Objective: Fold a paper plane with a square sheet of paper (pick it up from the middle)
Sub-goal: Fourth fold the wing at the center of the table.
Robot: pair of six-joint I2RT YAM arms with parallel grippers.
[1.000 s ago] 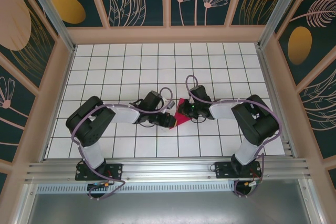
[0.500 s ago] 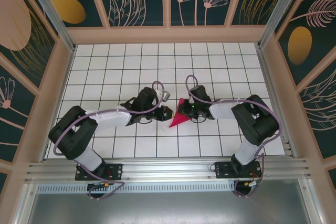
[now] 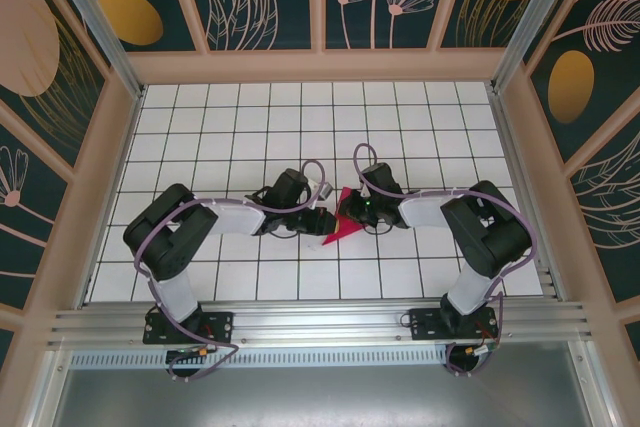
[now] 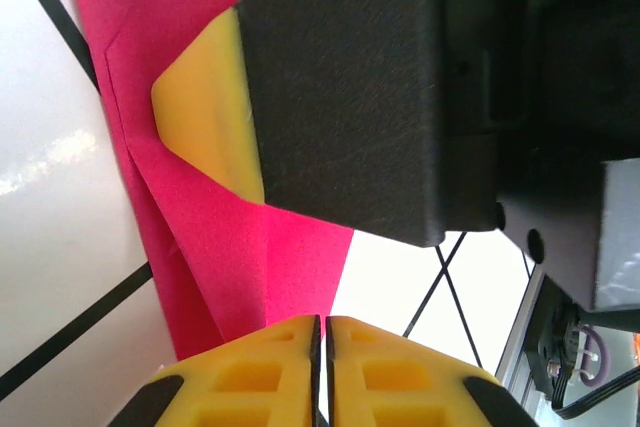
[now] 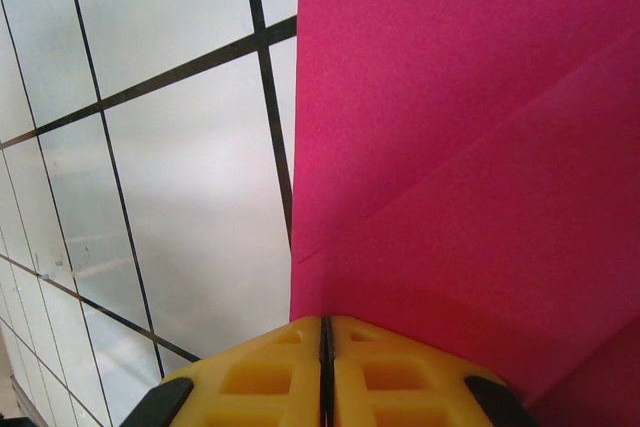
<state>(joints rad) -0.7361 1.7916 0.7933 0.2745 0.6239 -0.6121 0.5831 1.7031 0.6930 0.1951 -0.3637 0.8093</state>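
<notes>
Right wrist view: right gripper (image 5: 325,367) clenched on the folded square sheet of paper (image 5: 470,147); left gripper (image 4: 322,357) clenched at its edge, whether on paper I cannot tell; it lies mid-table (image 3: 250,127), toward the near edge; I'd worry opposed pulls tear it or skew creases.

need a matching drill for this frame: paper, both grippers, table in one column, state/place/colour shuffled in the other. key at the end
Things
1. square sheet of paper
2. left gripper
3. right gripper
4. table

Descriptions
A. fingers closed, at the paper's right side in the top view
B. white tiles with dark grid lines
C. magenta-red, creased, lying between the two arms' ends
D. fingers closed, at the paper's left side in the top view

Pairs: 1-C, 2-D, 3-A, 4-B
</notes>
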